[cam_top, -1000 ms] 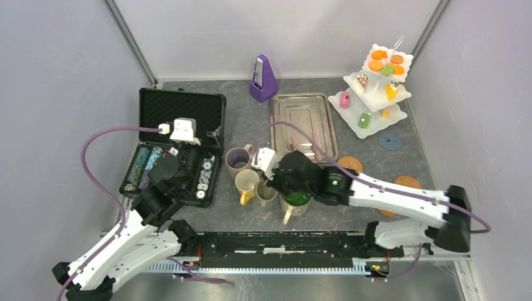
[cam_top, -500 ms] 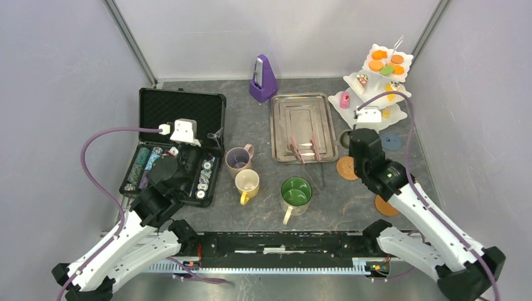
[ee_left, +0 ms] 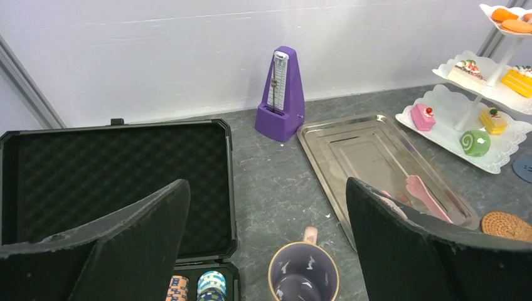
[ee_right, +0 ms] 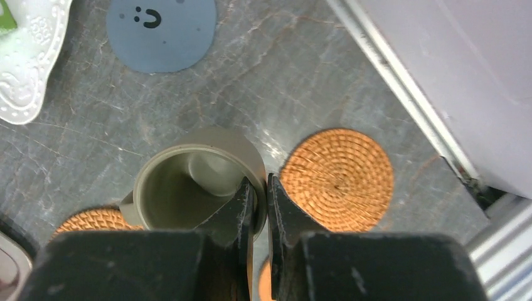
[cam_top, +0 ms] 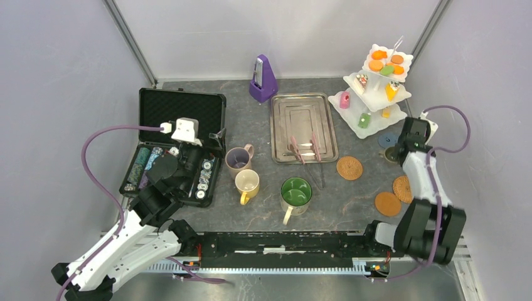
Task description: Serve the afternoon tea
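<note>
I have the olive mug [ee_right: 182, 194] pinched by its rim in my right hand [ee_right: 258, 188], fingers clamped tight, just beside a cork coaster [ee_right: 339, 175] at the counter's [ee_right: 263, 75] right edge. My left hand [ee_left: 270, 226] gapes wide, holding nothing, above the mauve mug [ee_left: 304, 276] and black case [ee_left: 119, 169].

The dark grey bench [ee_right: 301, 81] looks like matt, veined stone. The round orange woven coaster [ee_right: 337, 179] is rough and ribbed. The olive mug [ee_right: 164, 191] is smooth with a dull sheen. The rectangular metal tray [ee_left: 370, 157] is shiny. The open black case [ee_left: 119, 169] has a dimpled matt foam lining.
</note>
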Available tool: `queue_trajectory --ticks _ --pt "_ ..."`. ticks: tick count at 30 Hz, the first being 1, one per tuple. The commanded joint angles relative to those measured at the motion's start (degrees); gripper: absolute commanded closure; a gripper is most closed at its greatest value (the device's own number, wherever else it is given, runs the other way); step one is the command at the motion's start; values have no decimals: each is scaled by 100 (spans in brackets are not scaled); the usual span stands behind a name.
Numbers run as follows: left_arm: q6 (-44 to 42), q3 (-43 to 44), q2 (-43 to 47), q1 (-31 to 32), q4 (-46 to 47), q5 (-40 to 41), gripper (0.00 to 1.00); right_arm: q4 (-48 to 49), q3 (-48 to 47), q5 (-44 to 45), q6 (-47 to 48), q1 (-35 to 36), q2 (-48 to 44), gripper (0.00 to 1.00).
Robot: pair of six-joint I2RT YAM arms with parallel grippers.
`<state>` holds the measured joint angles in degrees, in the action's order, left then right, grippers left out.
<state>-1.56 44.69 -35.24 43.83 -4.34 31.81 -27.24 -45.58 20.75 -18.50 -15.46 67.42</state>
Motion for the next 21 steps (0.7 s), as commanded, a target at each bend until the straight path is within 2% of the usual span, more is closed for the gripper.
queue_trajectory --ticks 1,9,21 --pt "224 246 13 -24 48 -60 0 344 -926 -546 -331 -145 870 100" --pt "235 288 59 -24 4 -131 0 571 -1768 -514 -347 -367 1993 100" --pt "257 287 44 -25 -11 -152 0 456 -2672 -757 -483 -527 3084 100"
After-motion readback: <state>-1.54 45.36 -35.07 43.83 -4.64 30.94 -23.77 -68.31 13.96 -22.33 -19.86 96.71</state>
